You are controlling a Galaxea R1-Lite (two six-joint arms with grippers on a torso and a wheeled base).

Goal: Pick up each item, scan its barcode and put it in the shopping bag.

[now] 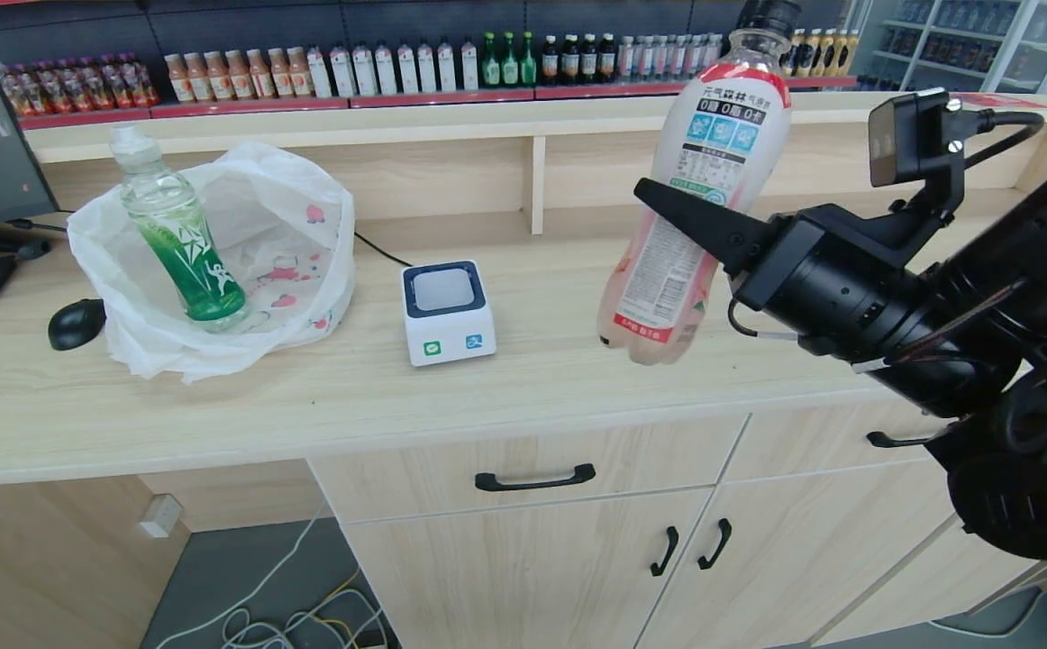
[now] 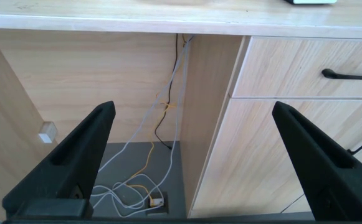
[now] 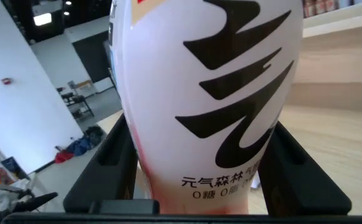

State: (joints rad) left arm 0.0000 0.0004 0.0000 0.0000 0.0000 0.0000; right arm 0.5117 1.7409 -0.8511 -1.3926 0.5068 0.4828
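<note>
The right gripper (image 1: 695,216) is clamped across the middle of the pink bottle (image 1: 722,126), holding it tilted in the air above the counter (image 1: 532,379), to the right of the scanner (image 1: 448,311) and apart from it. The body is round and slick, so it could twist or slide between the 2 fingers during a swing. The label's barcode may also end up turned away from the scanner window, giving no read. The shopping bag (image 1: 307,243) is soft and already holds 1 green bottle (image 1: 183,243) standing upright, which a careless drop could topple. The left gripper (image 2: 193,109) is spread and empty in front of the counter.
</note>
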